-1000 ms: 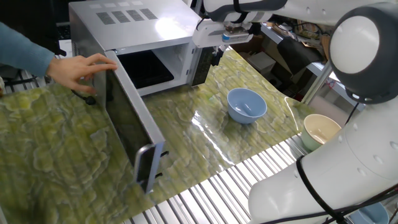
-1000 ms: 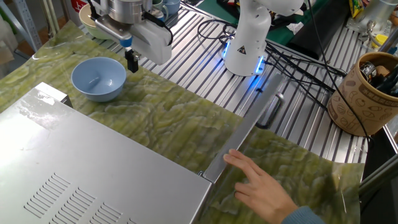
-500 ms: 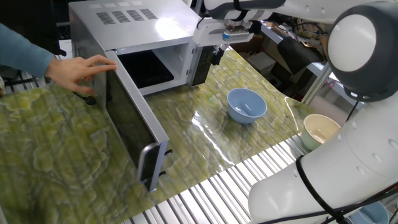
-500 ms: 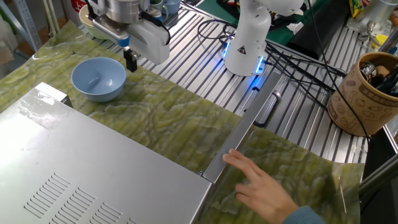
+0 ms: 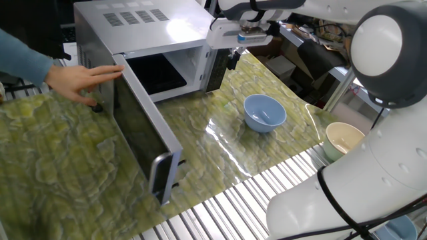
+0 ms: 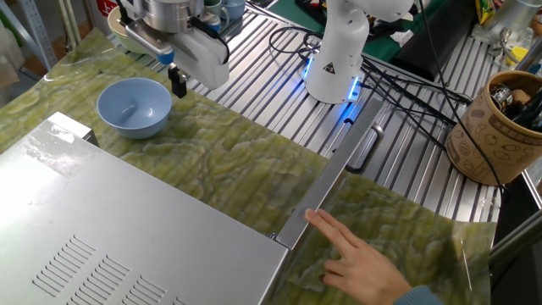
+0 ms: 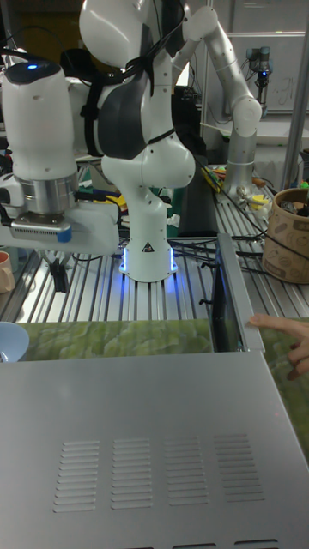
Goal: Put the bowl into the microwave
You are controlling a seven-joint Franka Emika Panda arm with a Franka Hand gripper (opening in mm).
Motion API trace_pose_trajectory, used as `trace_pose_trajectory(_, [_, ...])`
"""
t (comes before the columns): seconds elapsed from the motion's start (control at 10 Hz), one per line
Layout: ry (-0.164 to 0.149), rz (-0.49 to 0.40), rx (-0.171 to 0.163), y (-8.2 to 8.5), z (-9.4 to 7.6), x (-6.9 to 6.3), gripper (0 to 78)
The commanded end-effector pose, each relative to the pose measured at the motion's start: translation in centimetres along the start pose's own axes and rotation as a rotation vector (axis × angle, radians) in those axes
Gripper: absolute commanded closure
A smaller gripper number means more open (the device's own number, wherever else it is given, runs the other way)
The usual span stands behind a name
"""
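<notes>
Gripper [image 5: 233,59], empty w/ jaws shut, hangs by the microwave [image 5: 143,40]'s right front corner; bowl [image 5: 265,112] sits on mat below, nearer & to its right.

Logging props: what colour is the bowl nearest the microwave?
Light blue bowl, paler inside; clearest in one fixed view.

A robotics lab: a white robot arm [image 7: 142,171] bolted to a slatted metal table [image 6: 279,93], loose cables [image 6: 398,85], another arm [image 7: 227,77] behind.
</notes>
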State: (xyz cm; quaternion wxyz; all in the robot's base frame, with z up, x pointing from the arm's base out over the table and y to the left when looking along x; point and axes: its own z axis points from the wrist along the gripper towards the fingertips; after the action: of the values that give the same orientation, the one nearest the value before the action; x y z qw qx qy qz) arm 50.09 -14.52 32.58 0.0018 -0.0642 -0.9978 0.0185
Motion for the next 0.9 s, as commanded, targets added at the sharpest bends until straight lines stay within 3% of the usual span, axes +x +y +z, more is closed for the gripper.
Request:
trace_pose_trajectory(0.1, [0.0,-0.005,0.004,-0.8,-0.3,-0.1,76.4])
trace_pose_trajectory(0.3, [0.004,0.04,0.007,-1.7,-0.2,0.0,76.4])
trace_pose_trajectory(0.5, [0.004,0.022,0.004,-2.6,0.9,-0.9,76.4])
trace_pose_trajectory(0.9, [-0.001,0.025,0.002,-2.8,1.1,-1.1,76.4])
